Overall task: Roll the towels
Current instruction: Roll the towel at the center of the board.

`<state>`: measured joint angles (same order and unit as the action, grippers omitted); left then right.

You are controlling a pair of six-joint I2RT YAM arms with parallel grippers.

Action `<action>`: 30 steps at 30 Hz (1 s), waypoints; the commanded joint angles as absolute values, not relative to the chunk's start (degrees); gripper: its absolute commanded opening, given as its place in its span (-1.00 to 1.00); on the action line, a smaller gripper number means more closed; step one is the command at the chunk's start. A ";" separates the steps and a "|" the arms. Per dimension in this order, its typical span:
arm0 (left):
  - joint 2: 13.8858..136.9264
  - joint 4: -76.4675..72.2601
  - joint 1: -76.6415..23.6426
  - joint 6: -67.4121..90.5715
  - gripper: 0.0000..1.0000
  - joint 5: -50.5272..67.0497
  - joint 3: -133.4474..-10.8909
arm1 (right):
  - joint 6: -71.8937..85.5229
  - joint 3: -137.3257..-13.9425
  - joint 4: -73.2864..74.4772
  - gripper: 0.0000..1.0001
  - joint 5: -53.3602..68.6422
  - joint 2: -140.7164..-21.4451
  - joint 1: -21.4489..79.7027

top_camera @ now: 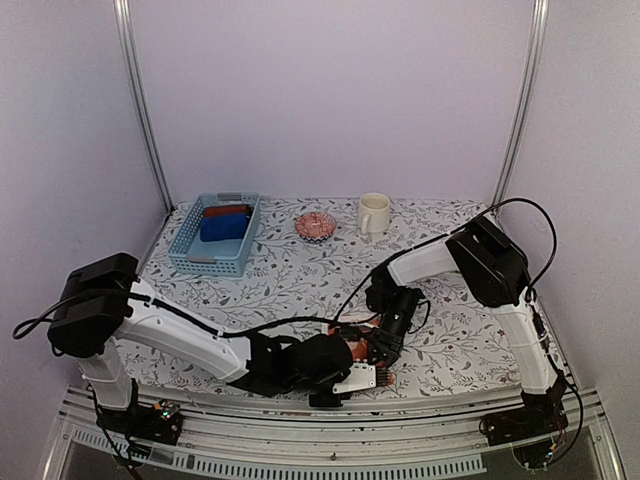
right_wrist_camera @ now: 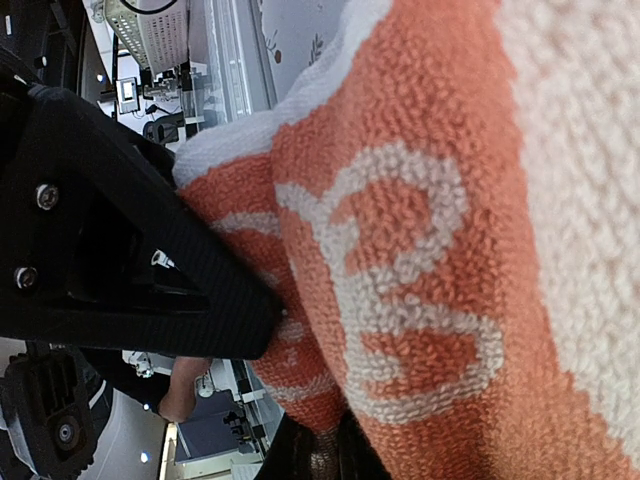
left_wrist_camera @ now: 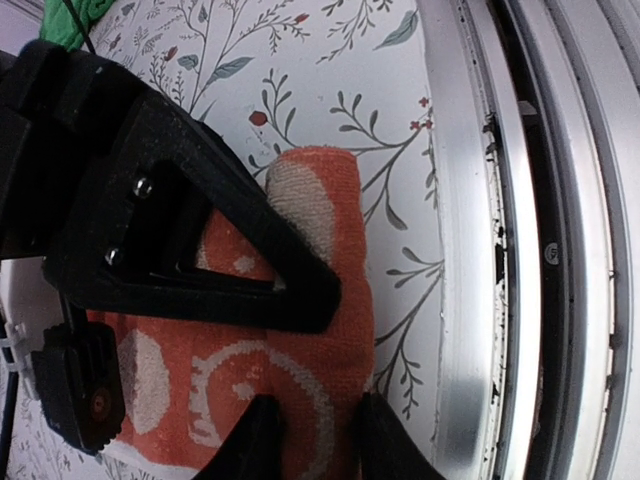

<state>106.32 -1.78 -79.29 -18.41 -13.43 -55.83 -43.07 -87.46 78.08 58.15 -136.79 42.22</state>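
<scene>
Item one: orange towel (left_wrist_camera: 330, 360), white circle prints, pale edging. We find it bunched at the near edge of the floral tablecloth (top_camera: 300, 275), midway between the arm bases, just beside the metal rail (left_wrist_camera: 470, 250).

Left gripper (left_wrist_camera: 320, 440): narrow, its fingers closing around a fold of the orange towel.

Right gripper (top_camera: 381, 350): closed down on the same towel from the far side. One black finger lies across the cloth; we cannot see the other.

Green towel (left_wrist_camera: 85, 15): only a scrap shows, at the corner of the left wrist view.

Blue basket (top_camera: 190, 255), far left, holds a blue cloth roll (top_camera: 225, 228) and a dark red cloth roll (top_camera: 225, 210).

Round pink object (top_camera: 316, 225), far centre.

Cream mug (top_camera: 373, 213), just right of it.
</scene>
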 commanded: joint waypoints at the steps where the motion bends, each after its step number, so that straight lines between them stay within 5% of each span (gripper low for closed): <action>1: 108.08 -1.32 -79.58 -18.21 -0.44 -12.77 -57.21 | -41.24 -85.56 71.21 -0.91 51.70 -139.92 41.44; 6: 109.82 -0.28 -79.37 -17.64 -0.66 -12.56 -58.30 | -40.96 -85.61 71.32 -0.88 51.91 -138.41 41.48; 12: 110.10 0.70 -78.28 -15.96 -0.99 -10.21 -58.50 | -46.38 -87.61 77.34 -0.51 55.68 -131.11 40.62; 30: 104.79 1.14 -73.24 -11.19 -1.00 5.28 -57.15 | -31.74 -90.85 61.51 -0.55 38.72 -133.18 36.71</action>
